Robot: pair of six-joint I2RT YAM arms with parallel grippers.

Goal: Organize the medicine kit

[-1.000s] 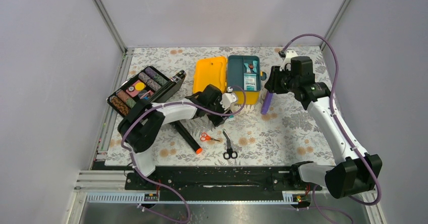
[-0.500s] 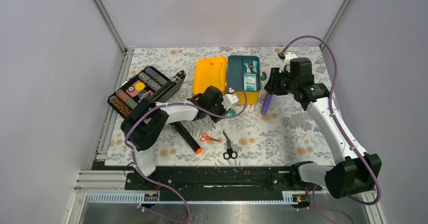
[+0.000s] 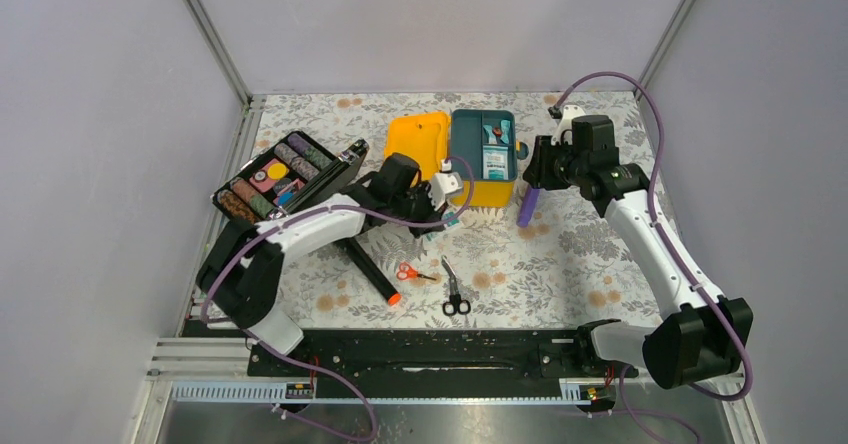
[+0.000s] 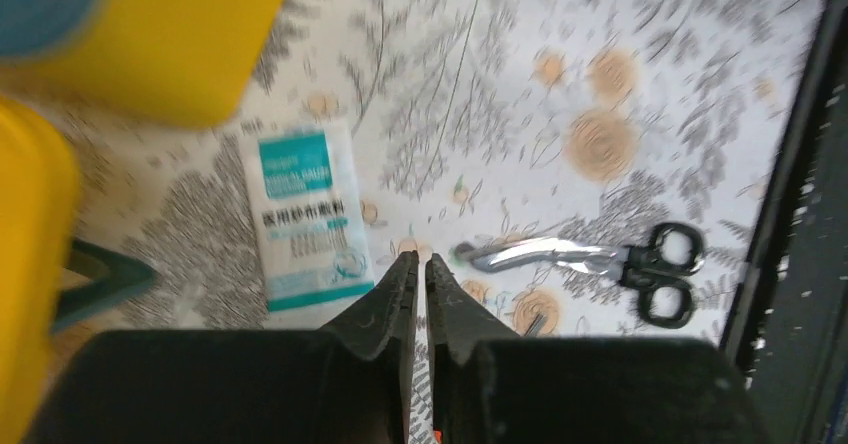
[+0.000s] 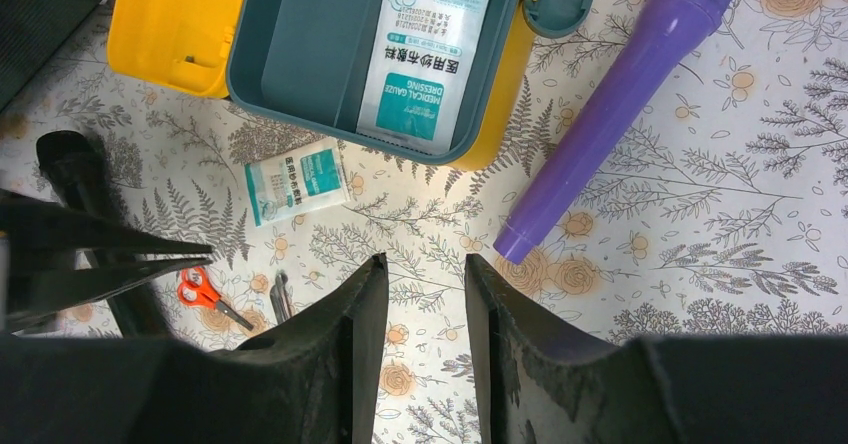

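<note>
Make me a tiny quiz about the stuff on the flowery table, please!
1. True or false: the medicine kit has its lid shut.
2. What colour is the long tube beside the kit? A red, B purple, C green.
3. Fill in: outside the kit lies ___ gauze packet.
Key: 1 false; 2 B; 3 one.

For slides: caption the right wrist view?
Open right claw facing yellow plastic medicine kit holding white-teal gauze packet; purple cylinder alongside.
</note>
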